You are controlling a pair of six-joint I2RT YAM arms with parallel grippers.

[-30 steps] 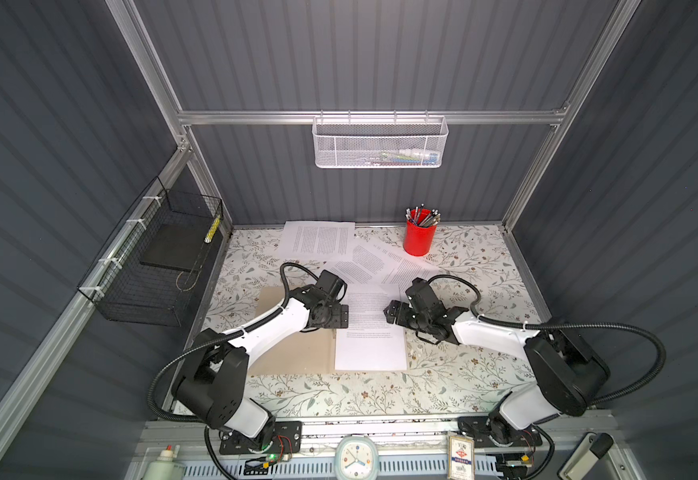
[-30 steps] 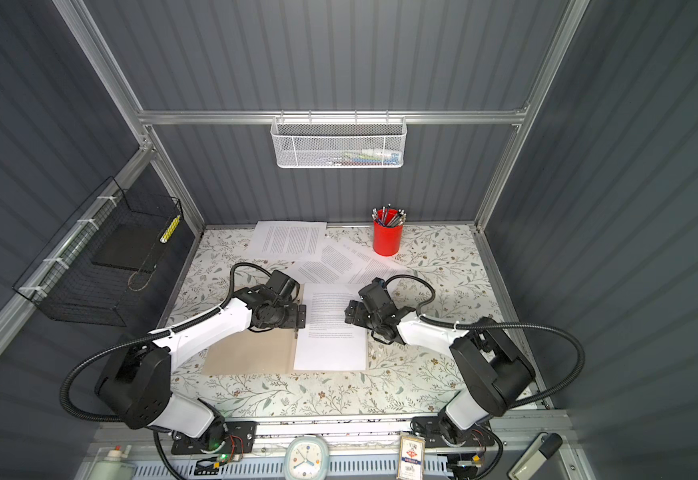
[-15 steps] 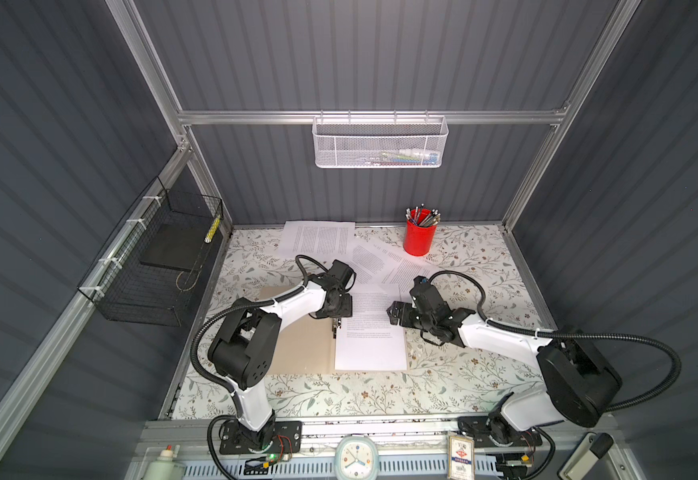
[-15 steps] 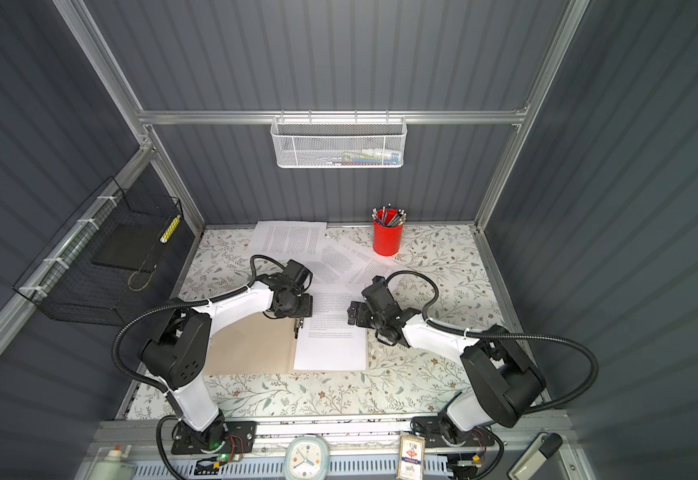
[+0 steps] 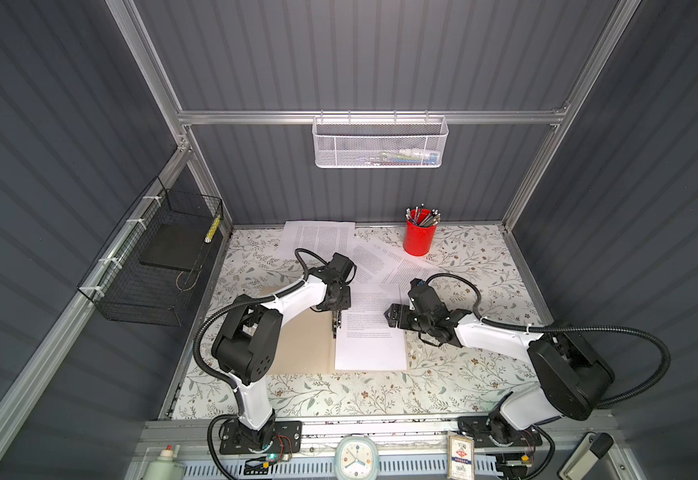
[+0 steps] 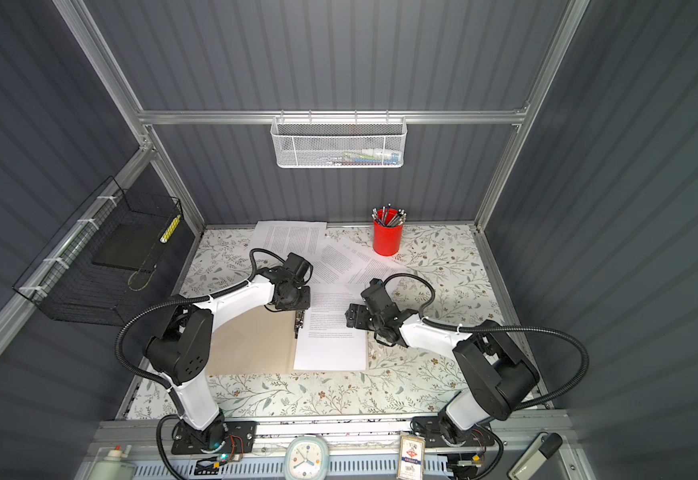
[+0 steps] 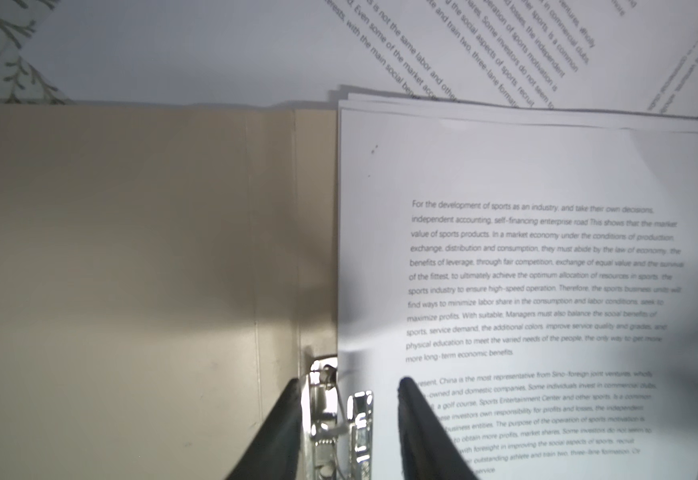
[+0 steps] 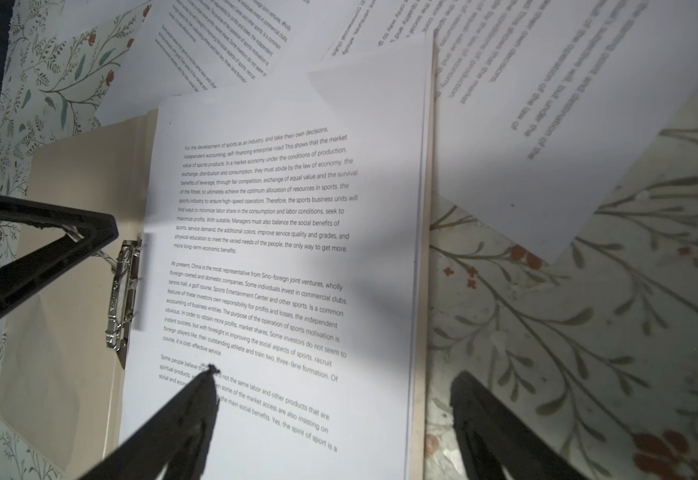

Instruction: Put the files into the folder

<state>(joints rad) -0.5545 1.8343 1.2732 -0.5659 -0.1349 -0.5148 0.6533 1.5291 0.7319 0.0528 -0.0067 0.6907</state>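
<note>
One folder (image 5: 306, 349), open flat mid-way across the desk (image 5: 463, 386); files (image 5: 370, 345) stacked on its right leaf, more loose toward the far edge. The left claw (image 7: 351, 382) stands jaws apart astride the spine clip (image 7: 326, 415), and the right claw (image 8: 335, 372) is wide apart over the stack. Advised: pinch the clip squarely, files kept pinned.

A: What moved in the last second?
B: The left end effector (image 5: 335, 326) swung from lying sideways to pointing down over the shiny metal clip (image 7: 326, 415) on the spine of the tan card folder (image 7: 131, 249).
A: And its jaws?
B: They narrowed from wide. Its fingers (image 7: 281, 415) now stand either side of the clip. That arm's elbow rose too.
</note>
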